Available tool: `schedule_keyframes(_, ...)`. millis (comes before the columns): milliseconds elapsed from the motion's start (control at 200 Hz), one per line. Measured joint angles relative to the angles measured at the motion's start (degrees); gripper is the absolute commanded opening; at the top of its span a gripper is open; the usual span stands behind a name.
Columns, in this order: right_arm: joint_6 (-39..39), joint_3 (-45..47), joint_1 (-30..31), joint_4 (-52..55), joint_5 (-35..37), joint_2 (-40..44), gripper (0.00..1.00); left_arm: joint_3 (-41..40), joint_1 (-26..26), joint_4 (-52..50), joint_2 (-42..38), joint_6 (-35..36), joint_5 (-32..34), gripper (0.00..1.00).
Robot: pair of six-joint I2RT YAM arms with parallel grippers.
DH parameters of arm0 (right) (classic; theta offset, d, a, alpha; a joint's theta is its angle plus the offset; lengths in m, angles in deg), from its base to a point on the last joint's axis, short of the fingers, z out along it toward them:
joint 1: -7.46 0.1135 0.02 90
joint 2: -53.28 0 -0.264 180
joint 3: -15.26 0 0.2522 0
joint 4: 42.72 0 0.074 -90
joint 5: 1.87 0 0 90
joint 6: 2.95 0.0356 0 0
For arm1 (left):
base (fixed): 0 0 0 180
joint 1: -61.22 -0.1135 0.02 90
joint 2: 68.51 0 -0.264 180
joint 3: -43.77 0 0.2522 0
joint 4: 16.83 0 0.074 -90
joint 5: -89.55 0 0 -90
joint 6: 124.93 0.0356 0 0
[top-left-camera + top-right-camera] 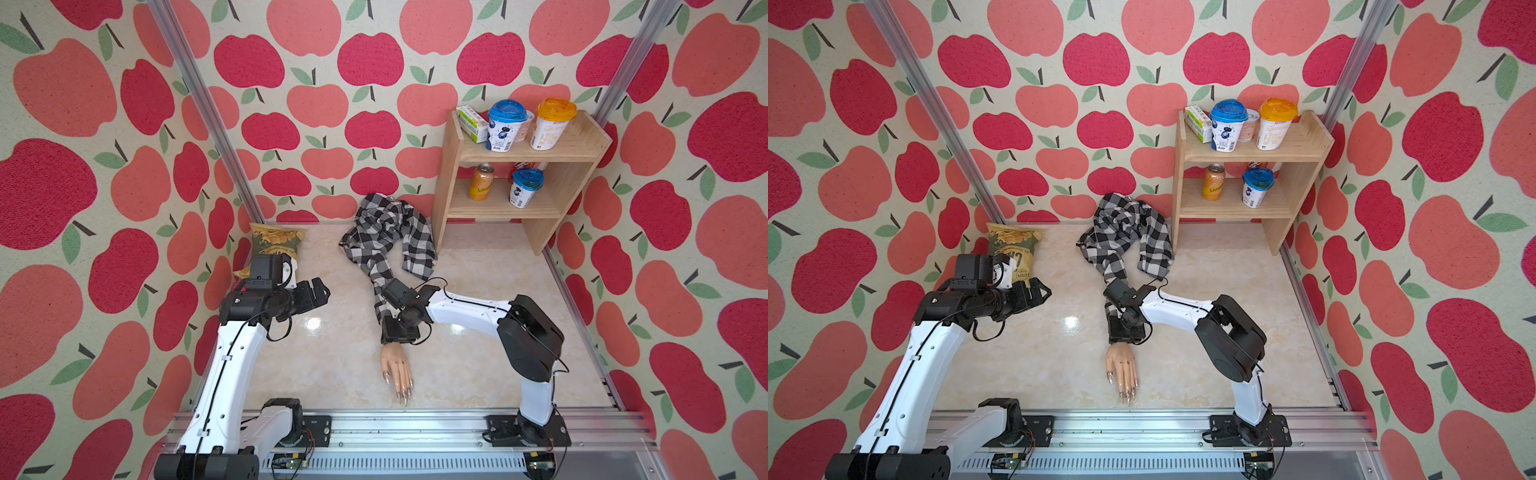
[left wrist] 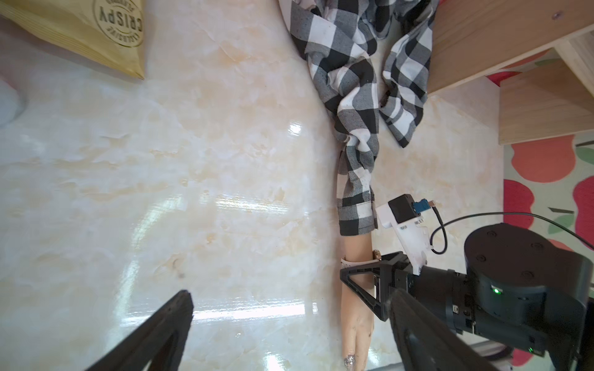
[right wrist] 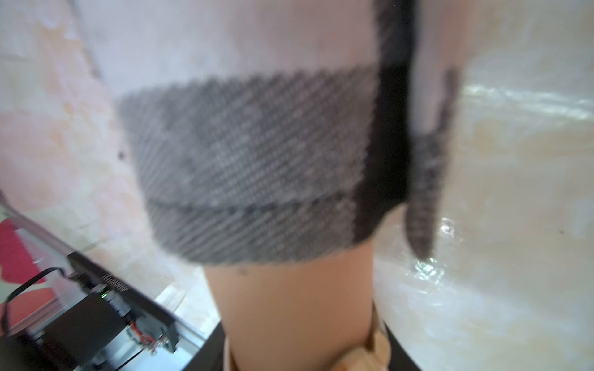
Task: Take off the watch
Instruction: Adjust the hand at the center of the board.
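A mannequin arm in a black-and-white plaid sleeve [image 1: 382, 266] lies down the middle of the table, its hand [image 1: 395, 365] pointing to the front edge. The watch [image 2: 356, 264] circles the wrist; its white strap and rose-gold case [image 3: 374, 351] show in the wrist views. In both top views it is hidden under my right gripper [image 1: 398, 332]. That gripper [image 3: 305, 356] has its black fingers pressed on either side of the wrist at the watch. My left gripper [image 1: 320, 291] hovers wide open to the left with nothing between its fingers [image 2: 183, 308].
A chips bag [image 1: 274, 245] lies at the back left, just behind my left arm. A wooden shelf [image 1: 519, 153] with cups and a can stands at the back right. The arms' metal rail [image 1: 395, 428] runs along the front edge.
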Motion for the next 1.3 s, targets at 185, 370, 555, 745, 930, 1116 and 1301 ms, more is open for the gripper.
schedule_keyframes(185, 2.97, 10.8, -4.15, -19.71, -17.42, 6.93, 0.48, -8.59, 4.96, 11.82, 0.0, -3.72, -14.16, 0.97)
schedule_keyframes(370, 9.84, 14.32, -5.64, -38.25, -29.53, 10.29, 0.51, -13.11, 10.62, 21.11, 1.27, -8.22, -19.65, 0.97)
schedule_keyframes(555, 18.27, 16.13, -6.67, -54.58, -36.15, 11.54, 0.53, -13.0, 13.51, 25.44, 4.28, -9.42, -20.57, 0.98)
schedule_keyframes(745, 26.64, 17.46, -6.97, -65.26, -39.17, 11.34, 0.55, -12.96, 13.64, 29.35, 5.79, -10.75, -23.19, 1.0)
schedule_keyframes(930, 29.92, 17.46, -6.29, -70.25, -41.44, 10.62, 0.55, -12.96, 13.68, 33.94, 7.69, -12.41, -26.14, 0.91)
schedule_keyframes(1116, 31.39, 17.46, -5.57, -72.06, -42.66, 9.46, 0.54, -11.98, 13.73, 35.19, 9.88, -12.63, -28.72, 0.66)
schedule_keyframes(1301, 31.28, 17.46, -5.95, -72.67, -41.46, 8.83, 0.55, -10.86, 14.19, 33.48, 9.79, -13.7, -31.26, 0.23)
